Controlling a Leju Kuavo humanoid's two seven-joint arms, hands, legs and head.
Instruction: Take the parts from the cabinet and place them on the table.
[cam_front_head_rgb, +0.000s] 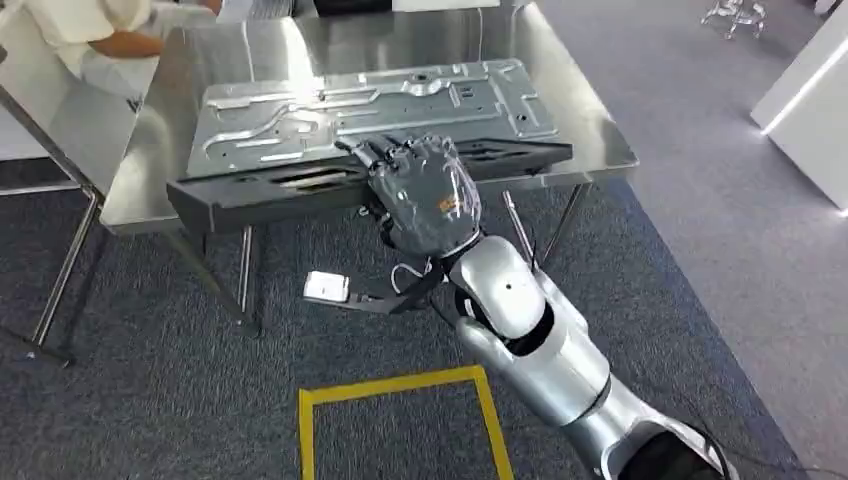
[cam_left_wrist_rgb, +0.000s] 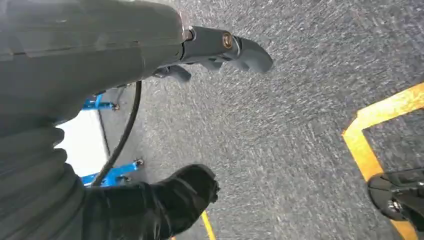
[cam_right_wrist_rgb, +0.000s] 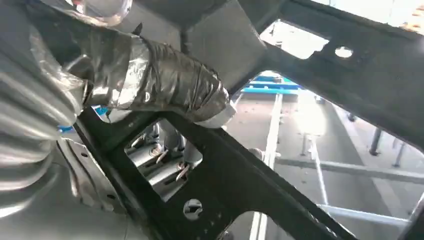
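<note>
Head view | right hand (cam_front_head_rgb: 425, 195) fingers (cam_front_head_rgb: 375, 152) gripping panel (cam_front_head_rgb: 370, 115) at table (cam_front_head_rgb: 590, 140) edge | left hand (cam_left_wrist_rgb: 150, 60) empty, fingers apart

You have one steel table (cam_front_head_rgb: 590, 120) at twelve o'clock, carrying one grey stamped metal plate (cam_front_head_rgb: 300, 120), with one black frame (cam_front_head_rgb: 250, 190) held in your right hand over its near edge. One small white box (cam_front_head_rgb: 327, 287) lies on the carpet at eleven o'clock, with one yellow tape outline (cam_front_head_rgb: 400, 385) at six. One person (cam_front_head_rgb: 90, 40) sits at eleven o'clock. One white cabinet (cam_front_head_rgb: 810, 100) stands at two.
</note>
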